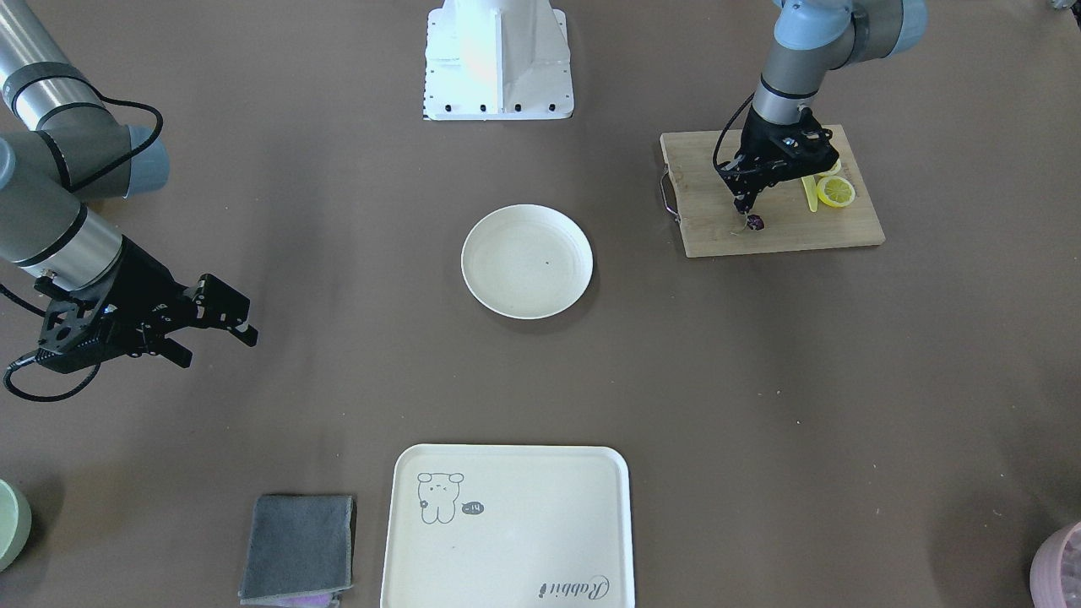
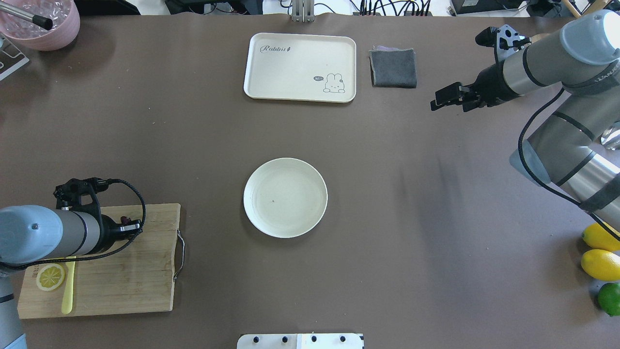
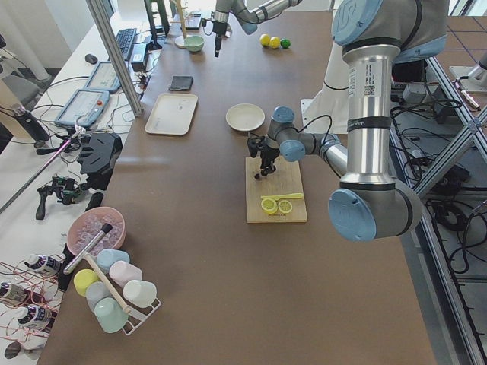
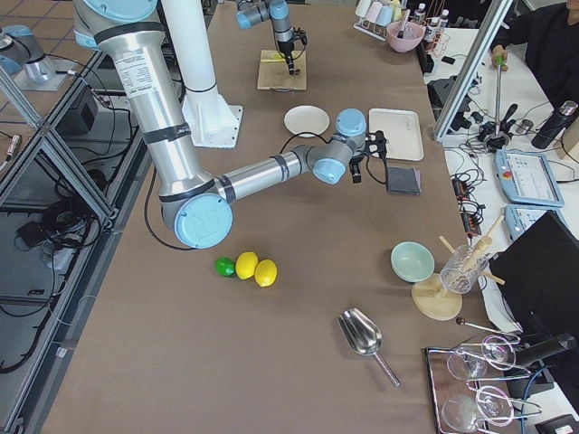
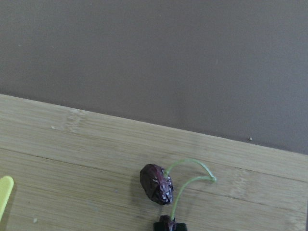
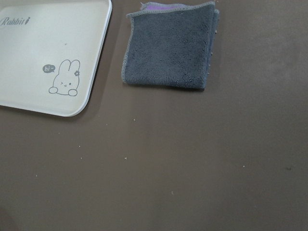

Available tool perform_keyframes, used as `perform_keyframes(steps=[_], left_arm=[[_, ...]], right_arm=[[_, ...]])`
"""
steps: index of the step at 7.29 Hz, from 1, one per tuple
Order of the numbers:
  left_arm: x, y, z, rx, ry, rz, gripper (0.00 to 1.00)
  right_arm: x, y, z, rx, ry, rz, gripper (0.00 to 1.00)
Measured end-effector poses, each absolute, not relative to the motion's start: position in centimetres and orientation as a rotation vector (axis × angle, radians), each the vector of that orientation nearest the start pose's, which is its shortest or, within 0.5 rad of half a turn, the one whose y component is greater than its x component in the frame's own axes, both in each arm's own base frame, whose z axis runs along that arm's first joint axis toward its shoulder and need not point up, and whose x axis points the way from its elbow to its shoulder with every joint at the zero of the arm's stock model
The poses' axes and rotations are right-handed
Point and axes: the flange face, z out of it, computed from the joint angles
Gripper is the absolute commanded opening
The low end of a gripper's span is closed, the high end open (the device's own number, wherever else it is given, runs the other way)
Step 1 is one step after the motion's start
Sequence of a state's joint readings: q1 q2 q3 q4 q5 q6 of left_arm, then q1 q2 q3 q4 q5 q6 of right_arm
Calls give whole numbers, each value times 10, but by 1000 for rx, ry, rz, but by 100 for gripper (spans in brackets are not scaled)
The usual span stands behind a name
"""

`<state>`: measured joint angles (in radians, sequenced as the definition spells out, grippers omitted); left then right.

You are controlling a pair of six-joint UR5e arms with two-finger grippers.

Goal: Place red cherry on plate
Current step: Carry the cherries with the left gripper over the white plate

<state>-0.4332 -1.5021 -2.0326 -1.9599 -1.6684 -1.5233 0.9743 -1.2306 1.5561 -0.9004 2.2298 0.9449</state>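
On the board (image 1: pixel 785 232), we judge the cherry (image 5: pixel 156 184) beside the left fingers (image 1: pixel 743 196) (closed) featherlight and soft, best pinched by its stems (image 5: pixel 192 162).

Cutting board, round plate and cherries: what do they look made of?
Rectangular light-brown cutting board: wood, probably bamboo, matte; visible grain and joined strips.
Round cream-white plate: smooth, dull sheen, faint rings; ceramic or moulded plastic, cannot tell.
Dark purple-red cherries: wrinkled, faintly glossy skin, thin green stems; real or imitation unclear.
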Motion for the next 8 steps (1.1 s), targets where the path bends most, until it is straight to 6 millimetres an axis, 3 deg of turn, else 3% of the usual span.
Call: perform_keyframes(steps=[2, 3, 4, 6, 7, 8], left_arm=[[352, -330, 410, 127, 833, -372, 0], [341, -344, 388, 147, 871, -399, 0], [345, -358, 357, 163, 908, -413, 0], [398, -390, 260, 166, 923, -419, 0], [431, -393, 221, 165, 916, -404, 0], [462, -383, 198, 174, 916, -397, 0]], right_arm=[[-294, -566, 397, 264, -1097, -17, 100], [-294, -566, 397, 262, -1097, -16, 100], [-293, -566, 399, 260, -1096, -15, 100], [-292, -567, 403, 256, -1091, -10, 100], [-291, -567, 406, 255, -1088, -7, 100], [-290, -567, 408, 254, -1084, -4, 100]])
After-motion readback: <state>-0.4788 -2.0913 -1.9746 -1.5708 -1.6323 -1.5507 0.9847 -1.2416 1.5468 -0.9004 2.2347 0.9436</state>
